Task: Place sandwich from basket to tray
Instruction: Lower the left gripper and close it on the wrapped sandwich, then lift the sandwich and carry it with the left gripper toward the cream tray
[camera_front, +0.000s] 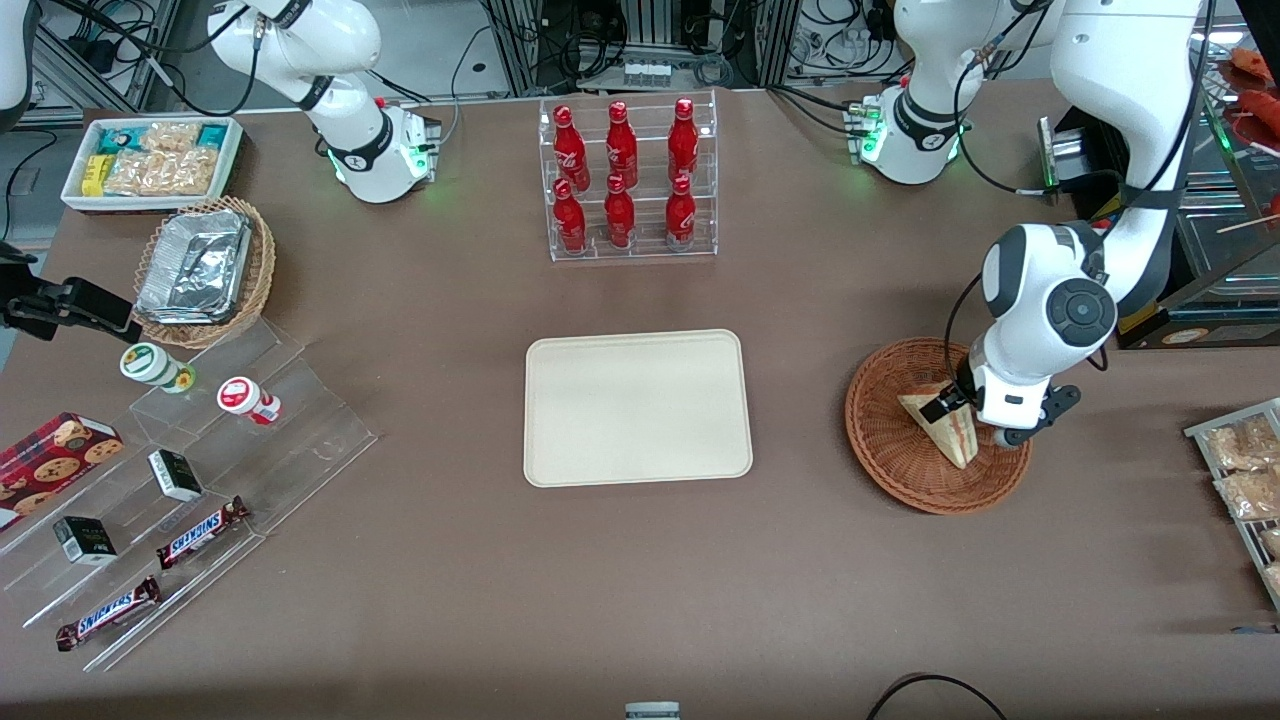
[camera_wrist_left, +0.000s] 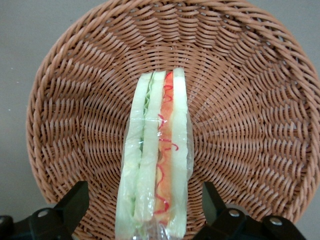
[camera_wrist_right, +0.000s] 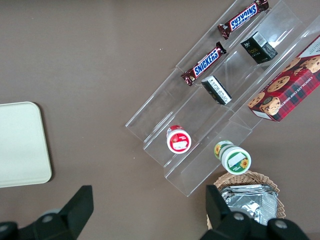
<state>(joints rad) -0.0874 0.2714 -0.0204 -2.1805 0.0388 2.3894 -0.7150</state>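
The sandwich (camera_front: 945, 425) is a wrapped wedge of white bread with a red and green filling. It lies in the reddish-brown wicker basket (camera_front: 880, 450) toward the working arm's end of the table. My left gripper (camera_front: 965, 410) is above the basket, open, with one finger on each side of the sandwich. In the left wrist view the sandwich (camera_wrist_left: 156, 150) stands on edge between the black fingers (camera_wrist_left: 75, 202), with a gap on both sides, over the basket's weave (camera_wrist_left: 250, 125). The cream tray (camera_front: 637, 407) lies bare at the table's middle.
A clear rack of red bottles (camera_front: 628, 180) stands farther from the camera than the tray. Bagged snacks on a rack (camera_front: 1245, 470) lie at the working arm's end. Acrylic steps with snacks (camera_front: 190, 480), a tan basket of foil trays (camera_front: 205, 270) and a white bin (camera_front: 150, 160) are toward the parked arm's end.
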